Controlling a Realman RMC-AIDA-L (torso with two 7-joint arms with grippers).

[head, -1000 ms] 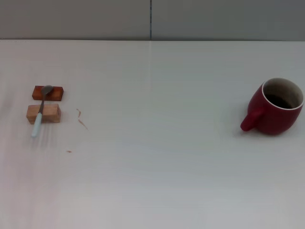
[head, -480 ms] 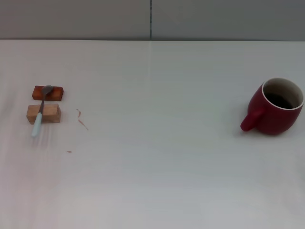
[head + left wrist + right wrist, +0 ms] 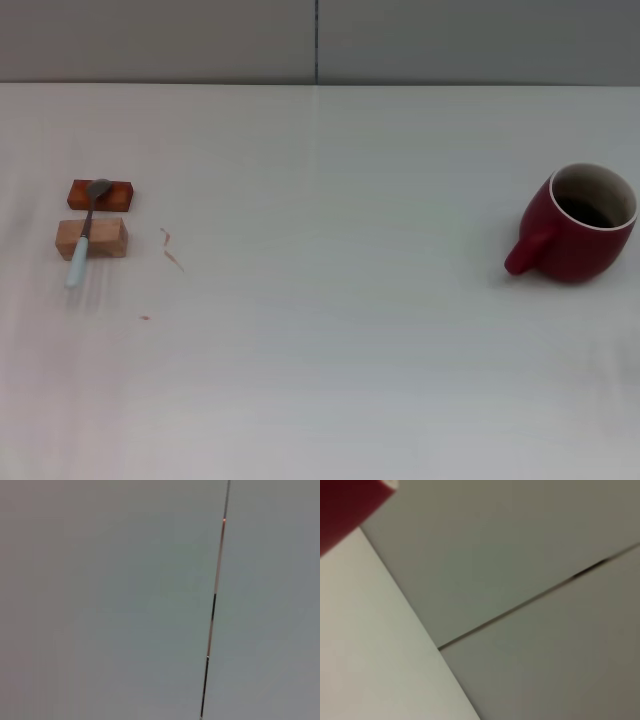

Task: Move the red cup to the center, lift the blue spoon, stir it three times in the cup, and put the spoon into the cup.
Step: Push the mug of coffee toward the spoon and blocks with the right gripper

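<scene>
On the table's right stands the red cup (image 3: 582,223), neither tool visible.

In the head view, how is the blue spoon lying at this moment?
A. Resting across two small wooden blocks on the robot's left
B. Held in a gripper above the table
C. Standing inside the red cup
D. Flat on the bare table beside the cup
A: the blue spoon lies across the two wooden blocks at the robot's left, far from the red cup at the right; no gripper is in view.
</scene>
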